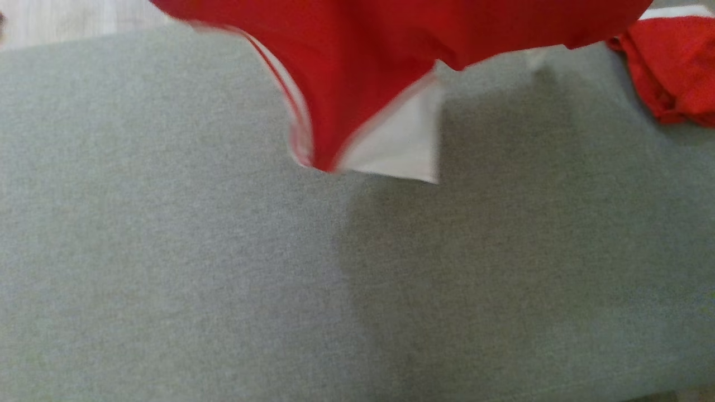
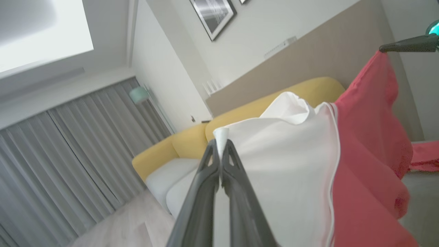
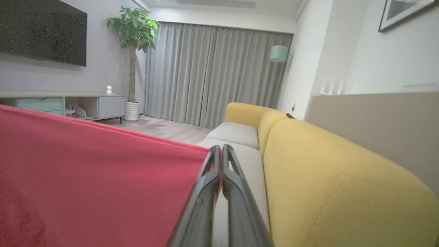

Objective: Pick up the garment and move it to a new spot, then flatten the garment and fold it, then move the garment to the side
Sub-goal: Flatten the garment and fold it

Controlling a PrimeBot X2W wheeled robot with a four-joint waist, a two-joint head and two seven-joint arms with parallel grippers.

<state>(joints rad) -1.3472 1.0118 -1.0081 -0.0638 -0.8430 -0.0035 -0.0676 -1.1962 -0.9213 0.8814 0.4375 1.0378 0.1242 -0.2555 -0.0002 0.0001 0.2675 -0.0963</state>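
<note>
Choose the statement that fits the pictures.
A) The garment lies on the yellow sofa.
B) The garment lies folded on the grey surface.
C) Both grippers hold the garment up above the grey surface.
C: the garment hangs above the grey surface, the left gripper shut on its white corner and the right gripper on its red edge.

My left jaws are two long fingers [image 2: 204, 192] of matte dark grey plastic at the bottom centre of the frame. They are broad below and narrow to slim tips, each with a triangular cut-out near the tip. My right jaws have matching fingers [image 3: 205, 199]. In the upper right of the left wrist view they show as a dark tapered spike [image 2: 411, 44] backed by a teal light [image 2: 434, 29].
</note>
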